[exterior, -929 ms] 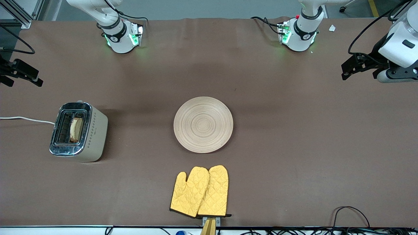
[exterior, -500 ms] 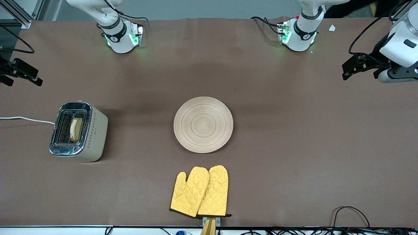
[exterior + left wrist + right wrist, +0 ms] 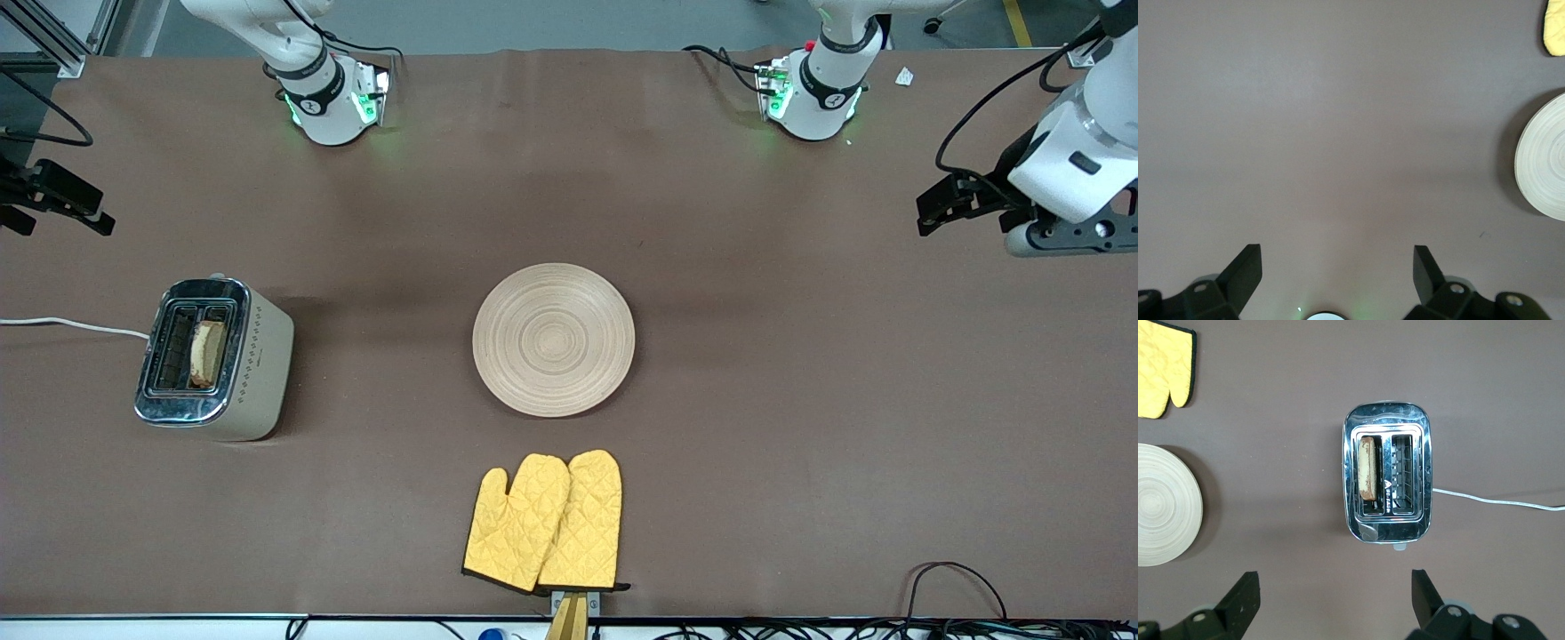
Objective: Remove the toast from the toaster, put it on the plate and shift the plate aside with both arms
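The toast (image 3: 207, 353) stands on edge in the toaster's slot nearer the plate; it also shows in the right wrist view (image 3: 1369, 468). The round pale wooden plate (image 3: 553, 339) lies bare at the table's middle, and shows in the left wrist view (image 3: 1545, 167) and the right wrist view (image 3: 1161, 503). My right gripper (image 3: 62, 200) is open and empty, up in the air at the right arm's end of the table, beside the toaster; its wrist view shows the gap (image 3: 1335, 583). My left gripper (image 3: 938, 204) is open and empty over bare table at the left arm's end (image 3: 1337, 257).
A chrome and cream toaster (image 3: 213, 360) with a white cord stands toward the right arm's end (image 3: 1388, 480). Two yellow quilted oven mitts (image 3: 544, 523) lie nearer the front camera than the plate. Black cables (image 3: 956, 587) run along the table's front edge.
My left gripper has shifted slightly toward the plate and lower in the front view. The right arm, toast and plate have not moved.
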Controlling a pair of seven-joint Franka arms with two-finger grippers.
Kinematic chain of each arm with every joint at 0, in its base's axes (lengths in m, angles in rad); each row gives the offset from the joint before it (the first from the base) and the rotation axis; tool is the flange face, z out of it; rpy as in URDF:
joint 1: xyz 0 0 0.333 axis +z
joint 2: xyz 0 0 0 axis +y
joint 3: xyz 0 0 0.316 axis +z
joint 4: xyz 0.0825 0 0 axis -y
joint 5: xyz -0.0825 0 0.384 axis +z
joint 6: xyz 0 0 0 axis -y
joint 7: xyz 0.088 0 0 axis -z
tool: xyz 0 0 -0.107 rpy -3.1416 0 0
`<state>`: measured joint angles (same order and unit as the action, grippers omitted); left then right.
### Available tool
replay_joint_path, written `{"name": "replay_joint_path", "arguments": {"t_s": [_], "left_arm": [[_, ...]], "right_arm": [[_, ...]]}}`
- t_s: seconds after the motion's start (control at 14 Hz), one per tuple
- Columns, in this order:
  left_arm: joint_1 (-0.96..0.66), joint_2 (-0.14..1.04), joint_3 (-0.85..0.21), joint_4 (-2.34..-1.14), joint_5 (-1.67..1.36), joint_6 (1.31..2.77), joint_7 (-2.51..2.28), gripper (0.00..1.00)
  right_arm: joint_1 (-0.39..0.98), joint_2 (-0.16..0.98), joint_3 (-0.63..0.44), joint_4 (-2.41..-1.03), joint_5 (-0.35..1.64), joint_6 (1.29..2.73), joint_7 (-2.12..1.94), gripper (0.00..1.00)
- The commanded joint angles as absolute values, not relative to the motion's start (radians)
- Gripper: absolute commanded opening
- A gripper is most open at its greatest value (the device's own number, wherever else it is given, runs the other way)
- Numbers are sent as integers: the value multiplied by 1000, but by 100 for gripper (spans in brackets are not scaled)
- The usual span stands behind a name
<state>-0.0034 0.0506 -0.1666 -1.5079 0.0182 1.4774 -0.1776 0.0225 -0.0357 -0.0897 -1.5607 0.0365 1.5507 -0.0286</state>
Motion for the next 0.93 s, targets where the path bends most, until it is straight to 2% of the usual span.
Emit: {"name": "replay_joint_path", "arguments": {"t_s": [0.0, 0.43, 0.71, 0.86], "left_arm": [[-9, 86, -169, -1483, 17, 1488, -172, 100], [-21, 149, -175, -1485, 9, 1614, -172, 100], [-40, 207, -183, -1486, 9, 1698, -176, 100], [-38, 241, -183, -1486, 8, 1738, -172, 100]], "right_arm": [[2, 43, -78, -1569, 46, 1569, -43, 100], [0, 283, -78, -1577, 46, 1732, -43, 100], [-28, 385, -78, -1577, 44, 1776, -43, 100], [-35, 417, -78, -1583, 44, 1775, -43, 91]]}}
